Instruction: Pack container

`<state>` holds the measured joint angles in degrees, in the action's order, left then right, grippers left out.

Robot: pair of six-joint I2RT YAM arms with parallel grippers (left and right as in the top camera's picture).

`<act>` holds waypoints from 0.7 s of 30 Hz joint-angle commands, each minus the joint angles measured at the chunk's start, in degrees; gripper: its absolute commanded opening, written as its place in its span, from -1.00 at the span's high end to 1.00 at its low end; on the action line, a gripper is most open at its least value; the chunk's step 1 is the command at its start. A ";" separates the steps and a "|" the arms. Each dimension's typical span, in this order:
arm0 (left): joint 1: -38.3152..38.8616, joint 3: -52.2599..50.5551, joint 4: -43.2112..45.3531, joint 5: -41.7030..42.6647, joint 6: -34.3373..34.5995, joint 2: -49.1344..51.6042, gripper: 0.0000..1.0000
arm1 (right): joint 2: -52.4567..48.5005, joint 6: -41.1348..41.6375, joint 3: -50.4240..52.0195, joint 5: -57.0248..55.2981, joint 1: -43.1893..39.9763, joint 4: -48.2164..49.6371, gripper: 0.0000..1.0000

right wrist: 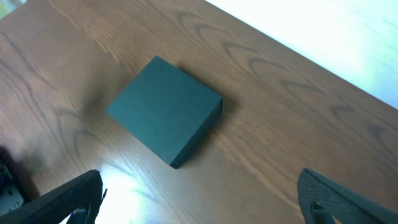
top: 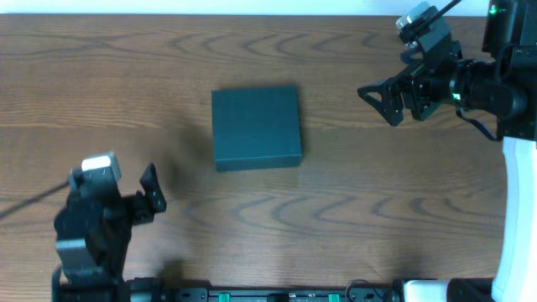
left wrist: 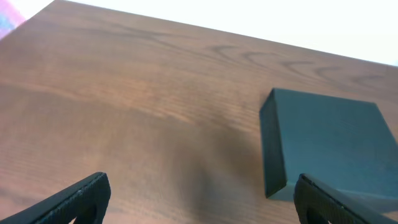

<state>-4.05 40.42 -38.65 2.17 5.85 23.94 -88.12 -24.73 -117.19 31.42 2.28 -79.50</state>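
Observation:
The container, a dark green-black shallow box with its lid shut, lies flat at the middle of the wooden table. It also shows in the left wrist view and in the right wrist view. My left gripper is open and empty at the front left, short of the box's left side; its fingers frame bare wood. My right gripper is open and empty at the back right, held above the table, apart from the box. No snack packets are in view.
The wooden table has its far edge along the top of the overhead view. The arm bases and a dark rail run along the front edge. The right arm's white link stands at the right edge.

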 commanded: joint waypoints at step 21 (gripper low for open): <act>-3.82 -25.53 4.57 -1.42 3.61 -23.74 -0.91 | -0.02 -0.63 0.09 0.24 0.37 0.00 -0.98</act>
<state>-7.51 16.21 -35.14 1.39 9.06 0.78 -88.12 -24.73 -117.19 31.42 2.28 -79.48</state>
